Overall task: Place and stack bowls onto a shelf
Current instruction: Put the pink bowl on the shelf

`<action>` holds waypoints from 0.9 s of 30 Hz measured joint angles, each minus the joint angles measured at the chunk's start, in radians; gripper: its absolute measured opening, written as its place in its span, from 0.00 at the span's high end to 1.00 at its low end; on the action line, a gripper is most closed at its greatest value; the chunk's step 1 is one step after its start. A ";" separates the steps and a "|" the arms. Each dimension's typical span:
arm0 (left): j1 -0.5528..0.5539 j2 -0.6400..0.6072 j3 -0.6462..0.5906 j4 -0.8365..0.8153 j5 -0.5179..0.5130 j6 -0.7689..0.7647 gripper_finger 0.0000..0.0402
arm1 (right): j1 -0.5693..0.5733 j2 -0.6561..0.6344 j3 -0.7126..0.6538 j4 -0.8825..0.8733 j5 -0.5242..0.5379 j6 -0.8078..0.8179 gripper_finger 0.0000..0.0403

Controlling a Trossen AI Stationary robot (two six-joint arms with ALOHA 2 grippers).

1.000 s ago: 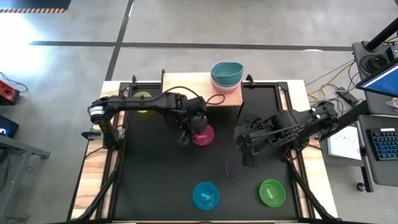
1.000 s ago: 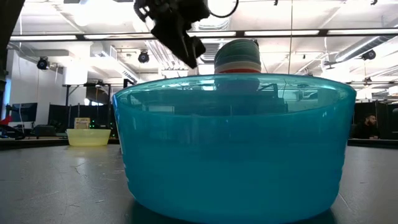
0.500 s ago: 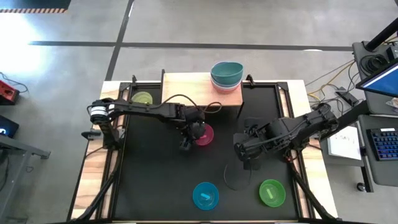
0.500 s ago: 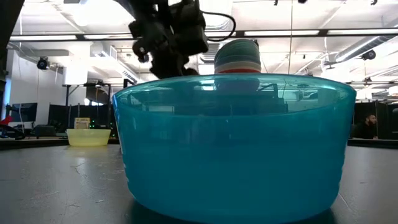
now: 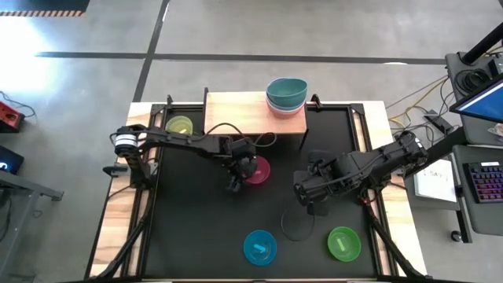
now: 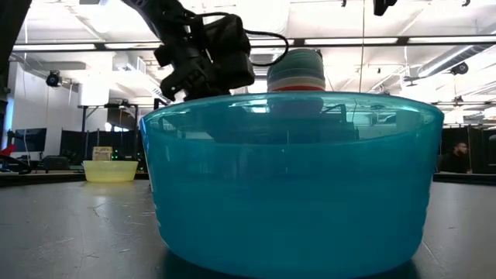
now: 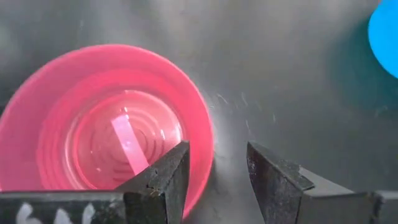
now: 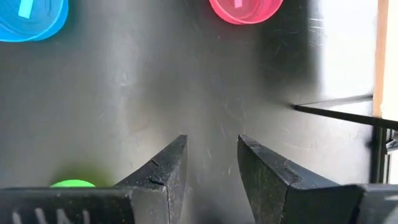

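Observation:
The magenta bowl point(image 5: 257, 170) sits upright on the black table. My left gripper point(image 7: 217, 168) is open and low over its near-left rim point(image 7: 204, 146), with one finger inside the bowl and one outside. In the low view the bright blue bowl point(image 6: 291, 182) hides the fingertips. My right gripper point(image 8: 211, 165) is open over bare table at centre-right point(image 5: 311, 201). The shelf point(image 5: 240, 110) carries a stack point(image 5: 286, 94) at its right end: teal on top, then lavender-blue, white and red. The yellow-green bowl point(image 5: 180, 125), bright blue bowl point(image 5: 260, 247) and green bowl point(image 5: 343, 243) rest on the table. My left gripper comes at the magenta bowl from above, one finger point(image 7: 163, 177) inside the wall and the other point(image 7: 273, 180) outside it, astride the rim. A gap shows beside the outer finger. Whether the inner finger touches the wall, I cannot tell. The bowl's base stays on the table.
A black shelf leg point(image 8: 336, 115) stands beyond my right gripper. A cable loop point(image 5: 295, 224) hangs above the table from the right arm. Bare black table lies between the magenta bowl and the two near bowls. A monitor and keyboard point(image 5: 483, 177) stand off the table's right side.
My left gripper has come down onto the magenta bowl's near-left rim and shifted slightly toward the table's near edge. My right arm has drawn a little toward the near edge. No bowl has moved.

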 joint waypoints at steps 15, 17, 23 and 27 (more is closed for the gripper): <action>0.000 0.044 -0.037 0.119 0.002 -0.027 0.65 | 0.000 0.000 0.000 0.023 0.000 0.000 0.68; 0.000 0.069 -0.036 0.119 0.002 -0.028 0.65 | 0.000 0.000 0.000 0.026 0.000 0.000 0.68; 0.000 0.132 -0.008 0.105 0.001 -0.058 0.68 | 0.000 0.000 0.000 0.027 0.000 0.000 0.67; 0.000 0.136 0.006 0.101 0.004 -0.079 0.78 | 0.000 0.000 0.000 0.028 0.000 0.000 0.68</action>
